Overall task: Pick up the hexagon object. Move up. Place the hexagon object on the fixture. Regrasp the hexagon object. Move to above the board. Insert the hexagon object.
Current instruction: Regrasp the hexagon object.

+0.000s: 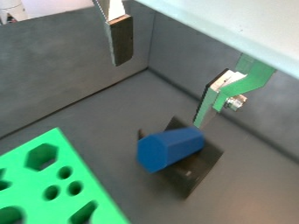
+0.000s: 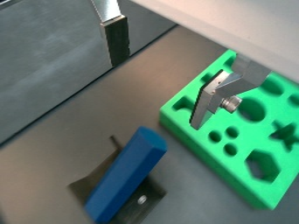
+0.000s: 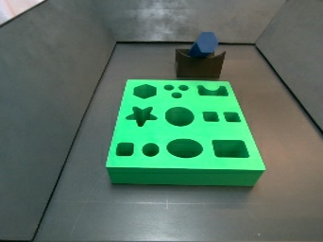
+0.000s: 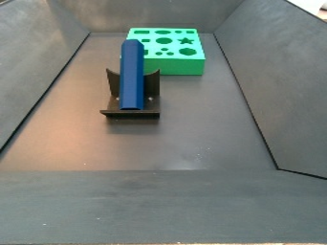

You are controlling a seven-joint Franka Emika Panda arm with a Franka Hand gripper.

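The hexagon object (image 4: 132, 72) lies across the fixture (image 4: 130, 108), and one side view and one wrist view show its whole blue length, slanting up over the dark bracket. In a side view from the far end it shrinks to a small blue stub (image 3: 205, 43) poking above the fixture (image 3: 199, 62), behind the board (image 3: 180, 130). The board's full set of holes reads clearly there; in the wrist views only a corner (image 1: 47, 179) or a part (image 2: 247, 127) appears.

Neither side view shows the arm. The gripper (image 1: 176, 63) appears only in both wrist views, hanging above the floor well clear of the bar (image 1: 170, 148). Its 2 fingers (image 1: 121, 37) stand wide apart with nothing between them; they touch no piece. In a wrist view the gripper (image 2: 163, 63) sits over the gap between the board and the bar (image 2: 126, 171), one finger (image 2: 114, 33) on the grey-wall side.
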